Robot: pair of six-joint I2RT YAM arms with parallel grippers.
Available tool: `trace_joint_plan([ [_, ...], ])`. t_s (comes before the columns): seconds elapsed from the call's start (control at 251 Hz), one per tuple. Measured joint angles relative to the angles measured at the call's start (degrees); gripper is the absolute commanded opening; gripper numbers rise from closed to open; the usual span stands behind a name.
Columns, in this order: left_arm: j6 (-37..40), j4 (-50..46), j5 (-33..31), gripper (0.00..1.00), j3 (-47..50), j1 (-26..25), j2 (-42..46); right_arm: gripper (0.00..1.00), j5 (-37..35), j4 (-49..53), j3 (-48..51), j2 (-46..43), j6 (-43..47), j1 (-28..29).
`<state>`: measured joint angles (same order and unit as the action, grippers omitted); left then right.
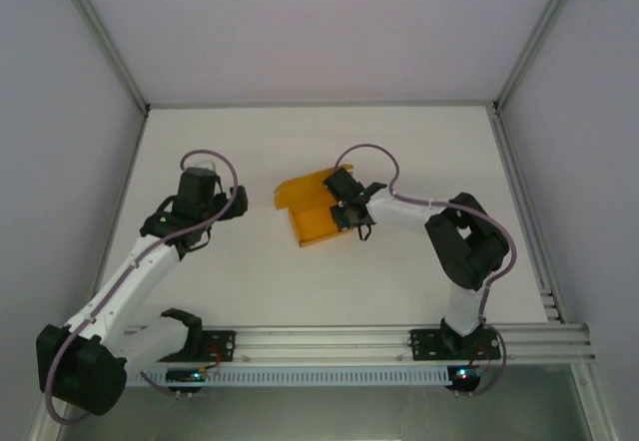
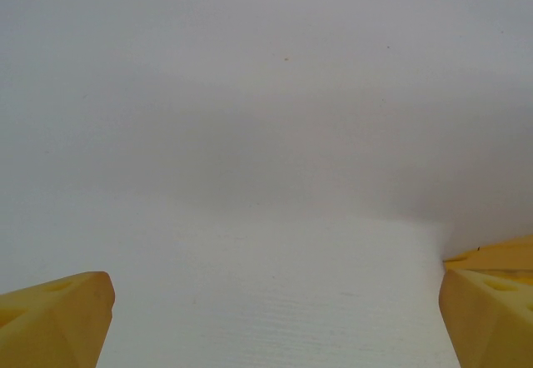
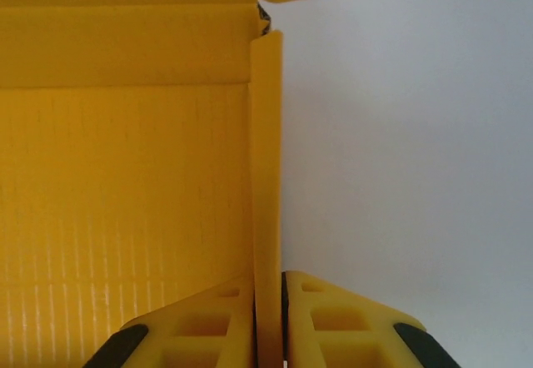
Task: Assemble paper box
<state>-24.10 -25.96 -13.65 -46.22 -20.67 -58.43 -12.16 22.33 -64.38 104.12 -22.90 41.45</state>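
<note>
Right wrist view: the right claw (image 3: 268, 310) is clamped on a thin upright side wall of the paper box (image 3: 125, 176), pinching the card from both sides. In the top external view the orange-yellow box, partly folded, lies near the middle of the surface (image 1: 419, 152). The left claw (image 1: 203, 174) hangs nearer the left edge, its jaws wide apart, clear of the box.

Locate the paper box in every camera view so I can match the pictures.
Top external: paper box near the middle of the table, right gripper at its right-hand edge.
Right wrist: box across the left half; right gripper pinches its upright wall.
Left wrist: open left gripper over white table.
Shared landmark: the right gripper's pinch on the wall.
</note>
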Motion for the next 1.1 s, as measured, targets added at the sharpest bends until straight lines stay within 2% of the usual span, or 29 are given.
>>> trace_joint_plan([
  [0.172,0.09,2.27,1.9,1.0,0.02,0.0,-2.14,0.23,-6.54,5.77,-0.04,-0.22,-14.45,5.92],
  [0.255,0.66,3.85,3.08,1.0,0.39,0.0,-2.56,0.34,-9.11,9.27,-0.68,-0.24,-18.6,8.37],
  [0.351,1.92,5.6,5.42,1.0,1.09,0.0,-2.54,0.4,-11.8,11.43,-1.18,-1.33,-21.73,9.73],
  [0.467,5.64,8.0,10.19,1.0,1.81,0.04,-2.54,0.57,-14.29,12.74,-0.9,-5.29,-22.75,9.84],
  [0.507,7.98,9.11,12.9,1.0,1.95,0.04,-2.51,0.67,-14.99,12.66,-0.48,-7.19,-21.97,9.77],
  [0.643,18.01,12.02,24.13,0.99,1.99,-0.11,-2.86,0.98,-15.89,10.73,2.73,-17.53,-10.73,8.96],
  [0.766,26.95,11.54,32.39,1.0,-1.64,-0.35,-8.07,0.99,-10.51,6.23,5.33,-25.79,4.7,5.35],
  [0.854,32.15,9.62,36.59,1.0,-7.08,-0.44,-14.14,0.99,-2.6,3.48,5.22,-28.15,14.27,-0.39],
  [0.958,38.95,6.78,41.64,1.0,-13.4,-0.44,-20.85,0.94,7.43,2.34,3.93,-26.99,22.25,-7.56],
  [1.058,43.54,4.57,43.39,1.0,-17.31,-0.46,-25.83,0.89,15.06,2.64,0.92,-23.19,29.14,-11.8],
  [1.102,45.11,3.48,43.85,0.92,-19.02,-0.46,-28.17,0.88,17.81,2.91,-0.68,-21.0,31.74,-12.68],
])
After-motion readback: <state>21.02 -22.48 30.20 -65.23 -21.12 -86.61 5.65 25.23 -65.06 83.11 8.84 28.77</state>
